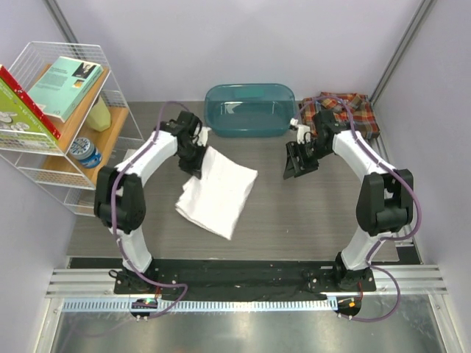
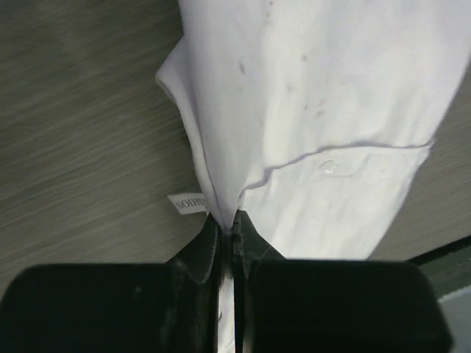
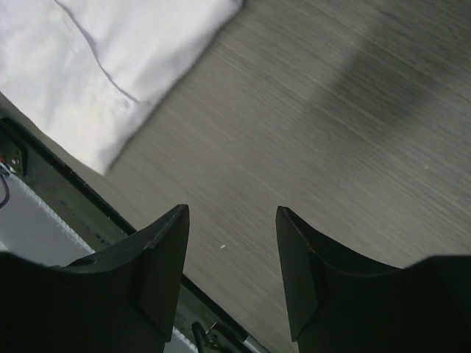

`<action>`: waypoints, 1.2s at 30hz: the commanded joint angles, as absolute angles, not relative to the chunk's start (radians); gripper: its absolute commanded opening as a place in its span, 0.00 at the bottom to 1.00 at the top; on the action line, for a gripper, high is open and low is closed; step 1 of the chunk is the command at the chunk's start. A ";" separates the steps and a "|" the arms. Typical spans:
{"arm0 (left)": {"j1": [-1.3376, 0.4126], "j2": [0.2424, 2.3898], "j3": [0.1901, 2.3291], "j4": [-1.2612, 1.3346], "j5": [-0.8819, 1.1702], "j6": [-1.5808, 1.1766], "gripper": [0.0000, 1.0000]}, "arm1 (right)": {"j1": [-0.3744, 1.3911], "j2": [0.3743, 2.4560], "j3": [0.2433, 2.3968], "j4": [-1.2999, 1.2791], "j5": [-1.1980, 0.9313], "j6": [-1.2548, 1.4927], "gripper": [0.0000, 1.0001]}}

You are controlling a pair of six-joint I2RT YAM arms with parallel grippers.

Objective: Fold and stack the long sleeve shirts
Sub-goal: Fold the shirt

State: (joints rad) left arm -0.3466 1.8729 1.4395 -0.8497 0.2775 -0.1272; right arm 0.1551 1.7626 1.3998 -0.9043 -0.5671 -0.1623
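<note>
The plain white long-sleeve cloth shirt point(image 1: 221, 195) lies folded into a rough rectangle, turned at an angle, on the grey wood-grain surface point(image 1: 309, 213), left of the middle. The left tool point(image 1: 196, 163) sits at the shirt's far left corner. In the left wrist view that tool point(image 2: 228, 224) is clenched on a fold of the white cloth, the two black fingers pressed together with the fabric between them. From the pinch the shirt point(image 2: 309, 110) spreads away from the camera. It shows a stitched seam, a small clear button point(image 2: 327, 168) and a white label point(image 2: 188, 202) poking out at its edge just beside the fingertips. Whether the pinched corner is raised off the surface cannot be told.

The right tool point(image 1: 298, 168) hangs to the right of the white shirt, with a strip of bare surface between them. In the right wrist view this tool point(image 3: 232, 213) is released, its jaws apart with only wood grain between them, and the white shirt point(image 3: 96, 66) lies up and to the left, clear of the fingers.

The red, orange and navy plaid cloth shirt point(image 1: 360, 110) lies bunched in the far right corner behind the right arm, just beside the teal plastic tub point(image 1: 250, 110), well apart from both tools.
</note>
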 commanded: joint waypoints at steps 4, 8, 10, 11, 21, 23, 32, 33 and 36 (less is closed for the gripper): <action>-0.419 1.720 1.856 -1.262 -0.314 0.106 0.00 | 0.153 1.674 1.339 -0.946 -0.620 -0.184 0.56; -0.544 1.720 1.867 -1.287 -0.510 0.127 0.00 | 0.147 1.671 1.310 -0.950 -0.627 -0.193 0.56; -0.621 1.718 1.792 -1.243 -0.546 0.098 0.00 | 0.144 1.674 1.301 -0.950 -0.634 -0.199 0.56; -0.649 1.727 1.699 -1.176 -0.566 0.085 0.00 | 0.141 1.677 1.290 -0.950 -0.634 -0.201 0.56; -0.873 2.121 1.626 -0.937 -0.506 -0.120 0.00 | 0.114 1.681 1.239 -0.963 -0.649 -0.201 0.56; -0.879 2.204 1.727 -0.968 -0.451 -0.139 0.00 | 0.104 1.675 1.232 -0.971 -0.653 -0.202 0.56; -0.888 2.227 1.917 -0.968 -0.085 -0.250 0.13 | 0.049 1.683 1.195 -0.948 -0.726 -0.153 0.57; -0.888 2.217 1.925 -0.969 -0.046 -0.249 0.21 | 0.034 1.687 1.195 -0.946 -0.726 -0.150 0.60; -0.885 2.160 1.979 -1.023 0.041 -0.210 0.61 | 0.020 1.706 1.203 -0.946 -0.741 -0.130 0.64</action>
